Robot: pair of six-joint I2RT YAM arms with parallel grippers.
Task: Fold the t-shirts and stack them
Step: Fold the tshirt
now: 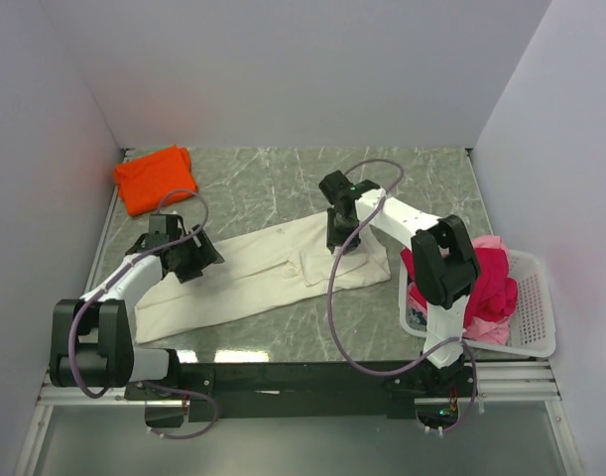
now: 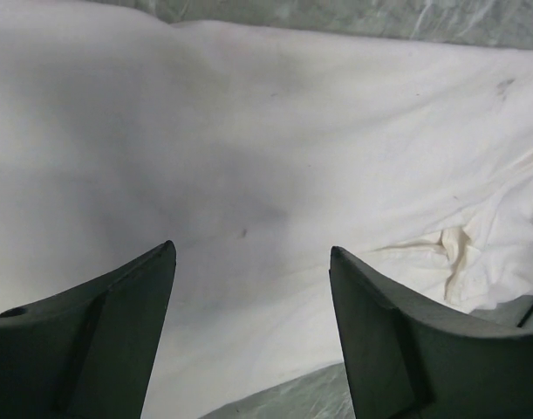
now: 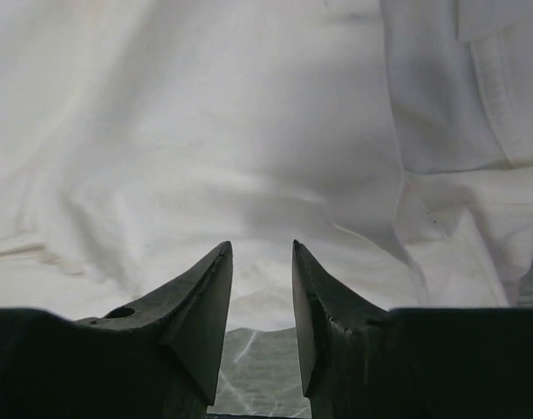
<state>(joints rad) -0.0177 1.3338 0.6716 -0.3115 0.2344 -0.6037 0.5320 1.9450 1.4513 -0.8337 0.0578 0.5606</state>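
A large cream t-shirt (image 1: pixel 253 273) lies partly folded in a long strip across the middle of the table. It fills the left wrist view (image 2: pixel 266 148) and the right wrist view (image 3: pixel 249 131). My left gripper (image 1: pixel 195 260) hovers at its left part, jaws wide open, nothing between them (image 2: pixel 253 253). My right gripper (image 1: pixel 342 245) is over the shirt's right end, jaws a little apart and empty (image 3: pixel 262 249). A folded bright orange t-shirt (image 1: pixel 156 178) sits at the far left. Crimson-red (image 1: pixel 486 278) and pale pink (image 1: pixel 491 332) t-shirts are piled in the basket.
A white plastic lattice basket (image 1: pixel 536 317) stands at the right near edge, beside the right arm's base. White walls close in the table at the back and both sides. The green marble tabletop (image 1: pixel 273 183) shows behind the cream shirt.
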